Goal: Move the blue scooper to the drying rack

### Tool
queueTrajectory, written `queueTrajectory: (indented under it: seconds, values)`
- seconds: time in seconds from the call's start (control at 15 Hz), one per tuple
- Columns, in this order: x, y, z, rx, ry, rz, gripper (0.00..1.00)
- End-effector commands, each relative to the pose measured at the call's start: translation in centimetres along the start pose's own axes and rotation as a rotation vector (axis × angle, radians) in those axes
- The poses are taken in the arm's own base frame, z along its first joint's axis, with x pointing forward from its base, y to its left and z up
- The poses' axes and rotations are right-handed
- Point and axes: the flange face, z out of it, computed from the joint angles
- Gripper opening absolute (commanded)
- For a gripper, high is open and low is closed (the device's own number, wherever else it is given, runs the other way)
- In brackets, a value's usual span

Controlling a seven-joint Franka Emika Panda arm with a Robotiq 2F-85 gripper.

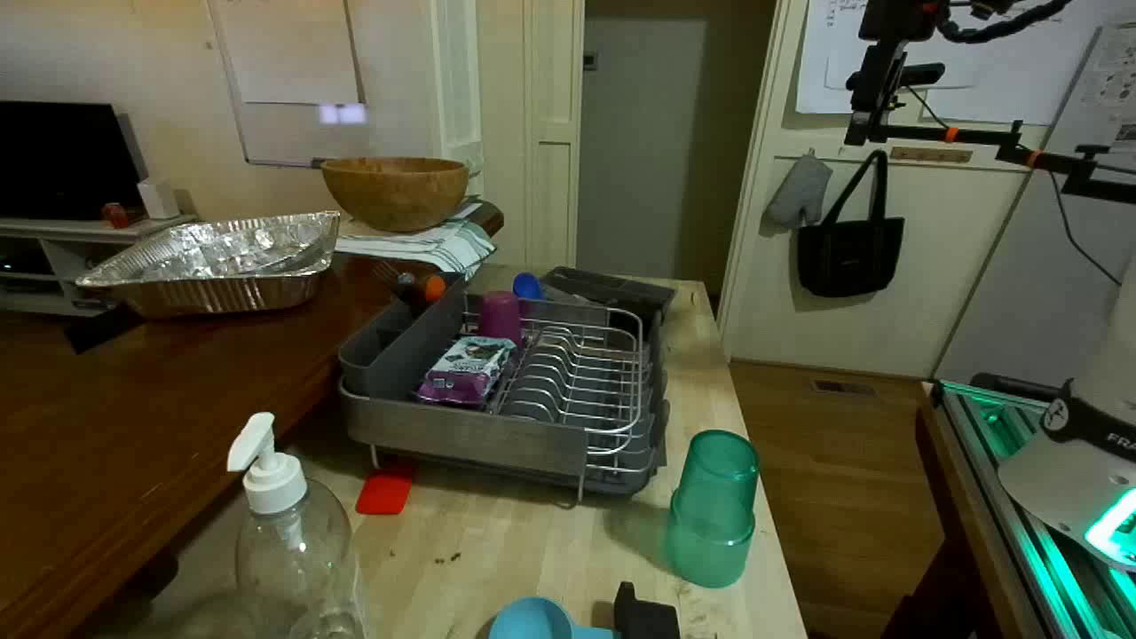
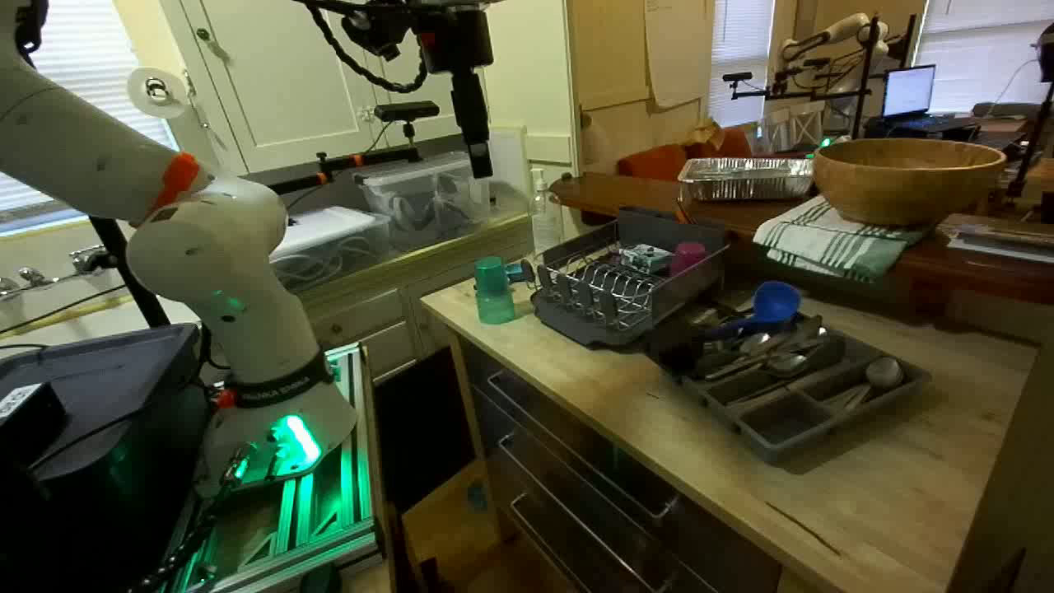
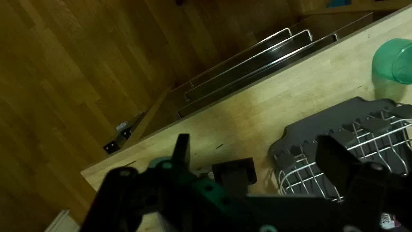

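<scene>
The blue scooper lies on the cutlery in a grey tray, cup end up, beside the rack; its handle runs down among the utensils. Its cup also shows behind the rack in an exterior view. The drying rack stands on the wooden counter and shows in an exterior view and in the wrist view. My gripper hangs high above the counter, apart from scooper and rack; it also shows in an exterior view. In the wrist view its fingers are wide apart with nothing between them. There the scooper is hidden.
The rack holds a purple cup and a packet. A teal-green tumbler stands near the counter edge. A grey cutlery tray, a soap bottle and a light-blue scoop are also on the counter.
</scene>
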Motion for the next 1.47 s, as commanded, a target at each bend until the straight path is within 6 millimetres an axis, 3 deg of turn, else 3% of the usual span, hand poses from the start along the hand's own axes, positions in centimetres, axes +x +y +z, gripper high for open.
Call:
queueTrajectory:
  seconds: [0.0,0.4,0.93,1.27,1.33,1.4]
  values:
    - [0.0,0.0,-0.1,0.000,-0.001,0.000,1.00]
    - [0.0,0.0,-0.1,0.000,-0.001,0.000,1.00]
    - [7.1,2.6,4.5,-0.004,-0.014,-0.040,1.00]
    - [11.7,2.8,8.2,-0.055,-0.120,-0.064,1.00]
    - [9.5,2.6,6.9,-0.027,-0.071,-0.055,1.00]
    - [10.3,2.6,7.6,-0.034,-0.090,-0.058,1.00]
